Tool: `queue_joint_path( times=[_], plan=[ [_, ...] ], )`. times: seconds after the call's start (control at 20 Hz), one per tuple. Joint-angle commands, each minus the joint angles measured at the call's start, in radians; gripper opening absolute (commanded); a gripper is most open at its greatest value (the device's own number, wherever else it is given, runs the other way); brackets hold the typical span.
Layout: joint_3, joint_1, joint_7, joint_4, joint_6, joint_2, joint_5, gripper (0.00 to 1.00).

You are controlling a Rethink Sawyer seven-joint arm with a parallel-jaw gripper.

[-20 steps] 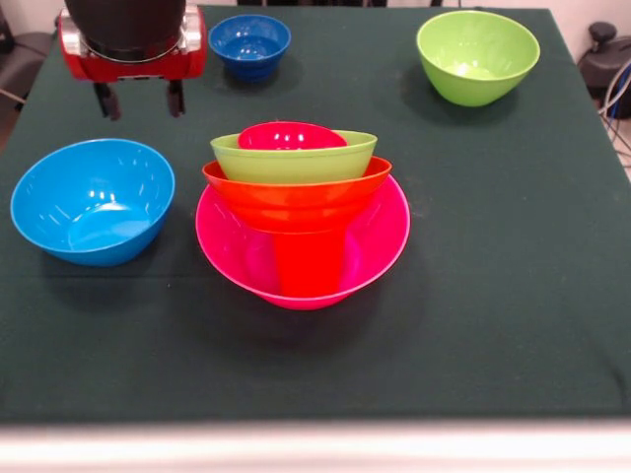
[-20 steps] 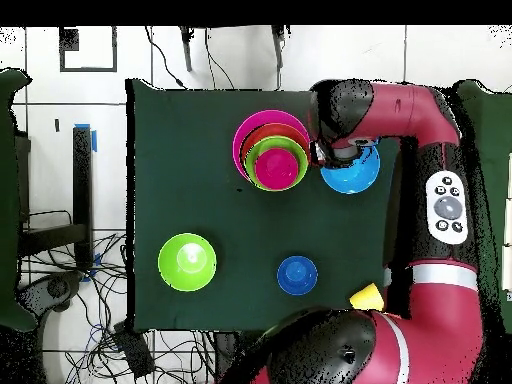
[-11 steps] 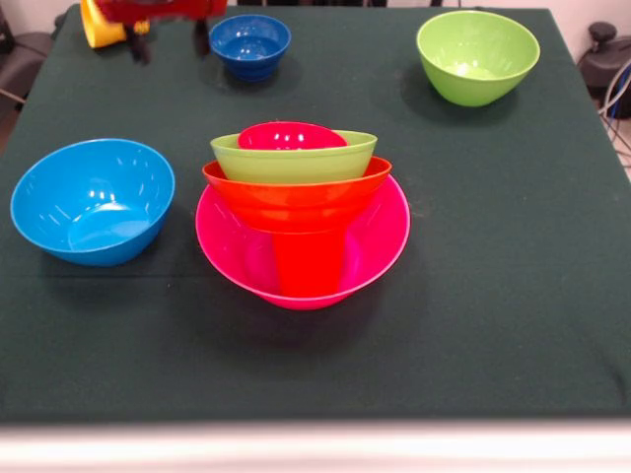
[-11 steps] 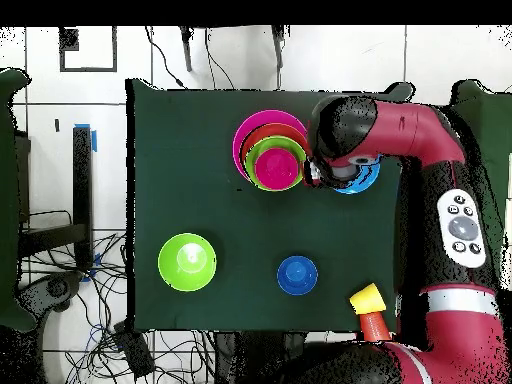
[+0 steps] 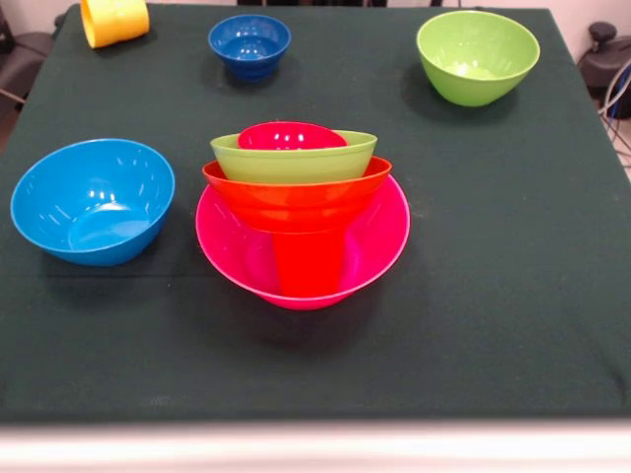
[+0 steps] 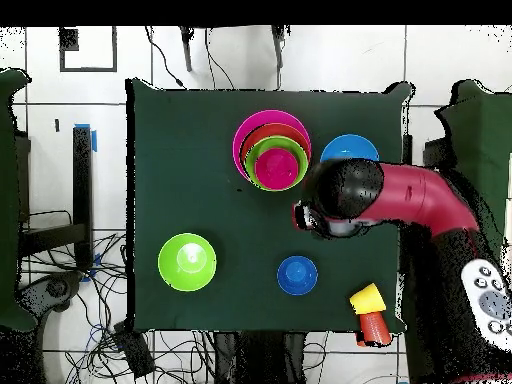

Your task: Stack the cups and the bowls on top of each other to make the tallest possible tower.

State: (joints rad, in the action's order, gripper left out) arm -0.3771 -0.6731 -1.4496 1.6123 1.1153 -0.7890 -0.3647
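Observation:
The tower stands mid-table: a wide pink bowl (image 5: pixel 380 241) (image 6: pixel 243 137) holds an upright red cup (image 5: pixel 309 264). On the cup sit an orange bowl (image 5: pixel 296 194), a lime green bowl (image 5: pixel 294 158) and a small red bowl (image 5: pixel 290 136) (image 6: pixel 277 168). A light blue bowl (image 5: pixel 94 200) (image 6: pixel 350 149), a second lime green bowl (image 5: pixel 478 55) (image 6: pixel 187 261) and a small dark blue bowl (image 5: pixel 249 44) (image 6: pixel 297 275) stand apart. A yellow cup (image 5: pixel 113 20) (image 6: pixel 367 297) lies on its side at a table corner, beside a red cup (image 6: pixel 374 326). Only the overhead view shows my gripper (image 6: pixel 312 218), between the tower and the dark blue bowl, mostly hidden under the wrist.
In the overhead view the red arm (image 6: pixel 410 198) reaches across the table edge and covers part of the light blue bowl's side. A dark green cloth (image 5: pixel 493 296) covers the table. Cables lie on the floor (image 6: pixel 100 330) beside the table.
The arm has swung toward the table's middle and out of the front view. The yellow cup is now uncovered.

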Motion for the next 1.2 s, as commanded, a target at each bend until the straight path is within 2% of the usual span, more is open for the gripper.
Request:
queue_joint_path(
  times=[0.05,0.15,0.35,0.5,0.7,1.0,1.2],
  plan=[
    [0.034,-0.049,-0.108,0.359,-0.276,-0.06,0.03,1.0],
    [0.03,-0.076,-0.123,0.406,-0.369,-0.049,0.037,1.0],
    [0.044,-0.1,-0.161,0.448,-0.464,-0.012,0.053,1.0],
    [0.094,-0.097,-0.229,0.476,-0.6,0.02,0.021,1.0],
    [0.177,-0.073,-0.296,0.463,-0.706,0.115,-0.005,1.0],
    [0.211,-0.071,-0.286,0.438,-0.765,0.198,-0.009,1.0],
    [0.225,-0.064,-0.3,0.454,-0.804,0.216,-0.012,1.0]
  ],
)
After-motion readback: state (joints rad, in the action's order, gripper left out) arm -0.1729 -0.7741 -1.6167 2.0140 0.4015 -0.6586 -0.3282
